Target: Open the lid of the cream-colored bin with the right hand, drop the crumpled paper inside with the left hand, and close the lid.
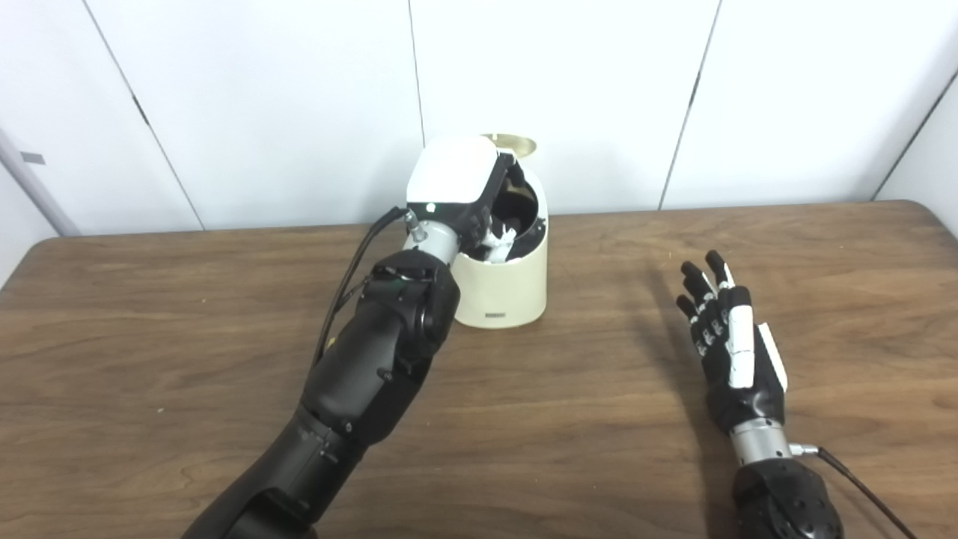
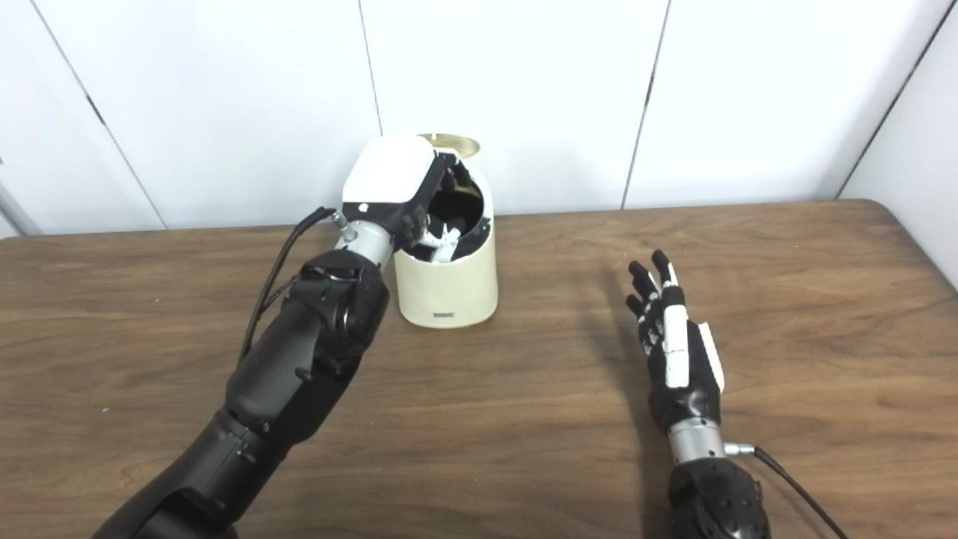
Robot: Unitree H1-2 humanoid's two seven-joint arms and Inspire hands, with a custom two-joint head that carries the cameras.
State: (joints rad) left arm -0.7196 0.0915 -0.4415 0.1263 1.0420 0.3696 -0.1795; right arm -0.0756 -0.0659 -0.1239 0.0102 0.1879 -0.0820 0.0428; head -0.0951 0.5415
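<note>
My left hand (image 1: 456,183) is at the mouth of the cream bin (image 1: 509,288); lid (image 1: 513,142) tipped back. Crumpled paper (image 1: 498,245) sits just inside the rim; whether my fingers clasp it, cannot tell. Release well inside the glossy dark liner. Right hand (image 1: 737,352) empty, fingers spread, above the woodgrain tabletop (image 1: 187,322).
</note>
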